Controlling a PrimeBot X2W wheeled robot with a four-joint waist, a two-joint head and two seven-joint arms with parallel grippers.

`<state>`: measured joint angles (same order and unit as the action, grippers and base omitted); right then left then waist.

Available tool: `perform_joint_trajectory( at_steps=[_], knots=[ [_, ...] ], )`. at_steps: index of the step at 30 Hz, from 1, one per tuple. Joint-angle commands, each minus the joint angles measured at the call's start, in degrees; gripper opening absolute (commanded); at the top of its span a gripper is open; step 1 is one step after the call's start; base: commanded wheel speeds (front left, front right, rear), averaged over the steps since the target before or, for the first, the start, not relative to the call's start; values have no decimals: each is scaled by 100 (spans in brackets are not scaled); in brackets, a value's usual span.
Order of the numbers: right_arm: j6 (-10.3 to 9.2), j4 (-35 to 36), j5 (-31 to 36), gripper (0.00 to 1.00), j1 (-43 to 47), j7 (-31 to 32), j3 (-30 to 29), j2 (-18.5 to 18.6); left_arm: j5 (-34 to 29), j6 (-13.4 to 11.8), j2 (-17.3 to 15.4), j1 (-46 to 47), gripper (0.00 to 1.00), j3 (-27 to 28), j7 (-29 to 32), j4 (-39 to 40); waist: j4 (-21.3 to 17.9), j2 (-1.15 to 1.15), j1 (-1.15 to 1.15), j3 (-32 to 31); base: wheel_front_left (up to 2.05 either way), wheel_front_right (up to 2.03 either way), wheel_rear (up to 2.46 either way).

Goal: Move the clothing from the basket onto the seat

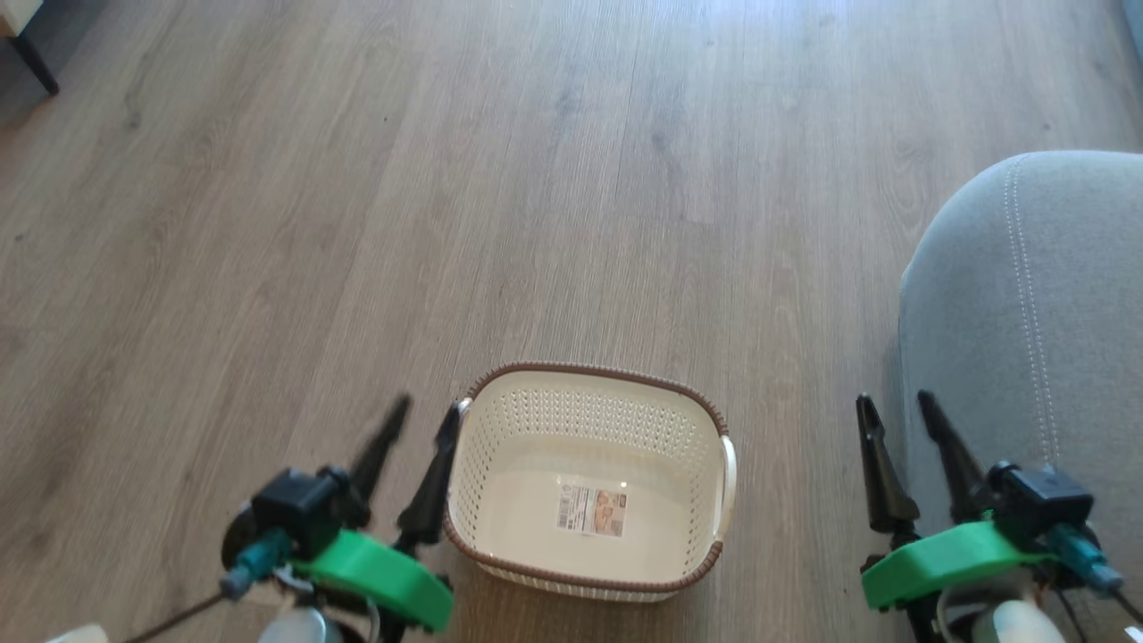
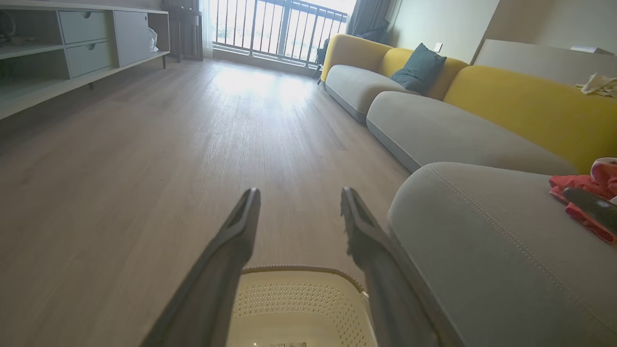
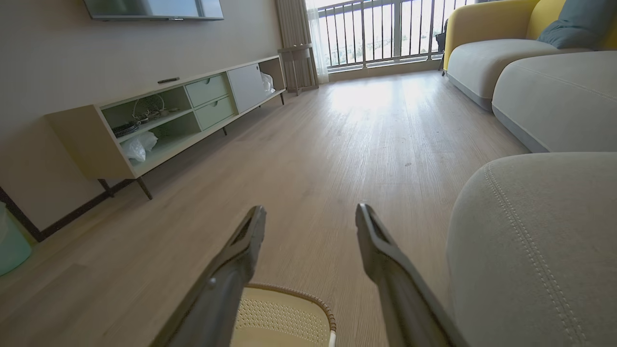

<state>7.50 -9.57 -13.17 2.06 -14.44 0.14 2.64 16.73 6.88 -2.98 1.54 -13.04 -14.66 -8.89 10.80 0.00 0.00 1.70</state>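
Wood-plank floor [image 1: 571, 179] lay open ahead of the robot and to its left. It ran as far as a low cabinet [image 3: 159, 125] along the left wall and a balcony railing [image 2: 279, 29] at the far end.

On the right, the open room was bounded by the rounded edge of the seat [image 1: 1027, 313], a grey cushion with pale stitching. More grey cushions and yellow backrests [image 2: 530, 106] stood beyond it.

The basket [image 1: 589, 368] stood on the floor directly before the robot, between the two arms. A strip of floor separated it from the seat. A sticker [image 1: 592, 511] showed on its bottom.

The clothing [image 2: 576, 183] lay red on the seat top, well back from the cushion's front edge. A dark elongated item lay across it and could not be identified.

Left gripper [image 1: 427, 409]: fingers spread. The finger nearer the basket was just beside its left handle; contact could not be determined.

Right gripper [image 1: 893, 402]: fingers spread. The outer finger was close to the seat's edge.

A dark furniture leg [image 1: 36, 67] stood at the far left.
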Motion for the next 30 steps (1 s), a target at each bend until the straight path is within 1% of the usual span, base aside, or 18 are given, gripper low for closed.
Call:
perform_joint_trajectory(
  at_steps=[1, 30],
  knots=[
    [0, -34, 0, 0, 2, 0, 3, -1, -1, 0, 0, -23, 0, 0, 1, -31, 0, 0, 0, -1, 0, 0, 0],
    [0, -144, -1890, 0, -178, 407, -57, 70, 1857, 13, -106, 69, 0, 297, 368, -173, -248, 0, 0, -36, 0, 0, 0]
  ],
)
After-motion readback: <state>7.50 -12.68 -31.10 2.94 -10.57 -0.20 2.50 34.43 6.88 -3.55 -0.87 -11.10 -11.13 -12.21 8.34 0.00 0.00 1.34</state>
